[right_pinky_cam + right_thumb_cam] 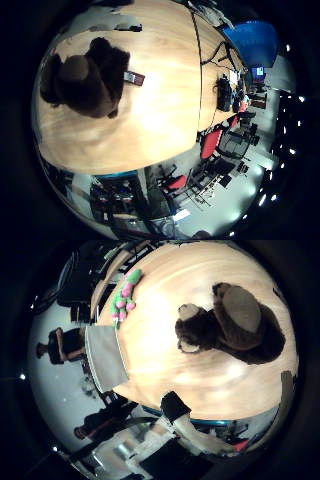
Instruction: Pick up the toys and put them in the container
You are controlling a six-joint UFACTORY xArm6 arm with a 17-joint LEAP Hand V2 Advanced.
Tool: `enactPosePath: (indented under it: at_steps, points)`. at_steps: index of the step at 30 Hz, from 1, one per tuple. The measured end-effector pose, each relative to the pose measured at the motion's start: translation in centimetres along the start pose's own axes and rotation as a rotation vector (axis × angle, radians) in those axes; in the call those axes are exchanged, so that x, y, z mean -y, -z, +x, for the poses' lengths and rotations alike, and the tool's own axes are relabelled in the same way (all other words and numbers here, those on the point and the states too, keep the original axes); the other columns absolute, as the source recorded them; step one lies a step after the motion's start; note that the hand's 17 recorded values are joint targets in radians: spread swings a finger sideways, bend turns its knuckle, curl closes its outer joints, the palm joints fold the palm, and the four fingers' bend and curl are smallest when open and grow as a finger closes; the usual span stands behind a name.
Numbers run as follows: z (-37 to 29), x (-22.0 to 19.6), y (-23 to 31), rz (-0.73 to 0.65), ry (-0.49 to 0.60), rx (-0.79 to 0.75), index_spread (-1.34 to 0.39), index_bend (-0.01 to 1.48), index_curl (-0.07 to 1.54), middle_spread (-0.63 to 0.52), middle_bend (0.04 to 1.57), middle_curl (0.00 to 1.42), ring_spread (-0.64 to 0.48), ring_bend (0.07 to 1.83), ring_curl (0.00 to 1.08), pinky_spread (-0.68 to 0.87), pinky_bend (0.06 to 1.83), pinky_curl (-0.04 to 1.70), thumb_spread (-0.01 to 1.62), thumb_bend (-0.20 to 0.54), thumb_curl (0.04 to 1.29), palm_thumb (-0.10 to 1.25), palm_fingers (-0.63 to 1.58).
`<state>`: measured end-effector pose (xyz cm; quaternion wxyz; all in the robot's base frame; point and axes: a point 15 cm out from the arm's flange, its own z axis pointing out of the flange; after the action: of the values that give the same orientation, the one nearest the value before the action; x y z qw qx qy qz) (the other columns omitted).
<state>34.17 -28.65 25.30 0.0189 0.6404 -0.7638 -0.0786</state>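
Two toys, brown teddy bear [235, 325] and green-pink plush [124, 292], on pale wooden table [160, 100]; red chairs [211, 142] beyond; hand [180, 420] state unclear.

**What the views leave unclear**

The hand [187, 427] shows only as a few white and black parts at the edge, its finger pose unreadable. The teddy bear [85, 80] is dark, perhaps face-down. The grey container [105, 357] overhangs the table [160, 100] edge, its inside hidden.

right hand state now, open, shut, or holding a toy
Right hand: cannot be told; only a small part shows. It holds neither toy: the brown teddy bear and green-pink toy lie on the table.
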Motion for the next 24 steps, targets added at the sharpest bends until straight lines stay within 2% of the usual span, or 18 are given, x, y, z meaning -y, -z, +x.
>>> enactPosePath:
  at_steps: [16, 24]
  points:
    - [2.0, 2.6, -6.9, -0.085, 0.004, 0.052, -0.45, 0.15, 0.29, -0.09, 0.22, 0.34, 0.08, 0.41, 0.25, 0.43, 0.69, 0.25, 0.87, -0.032, 0.31, 0.4, 0.08]
    - [2.3, 2.7, -9.1, -0.121, 0.005, 0.075, -0.45, 0.13, 0.25, -0.1, 0.22, 0.35, 0.0, 0.5, 0.27, 0.41, 0.75, 0.26, 0.88, -0.031, 0.31, 0.43, 0.15]
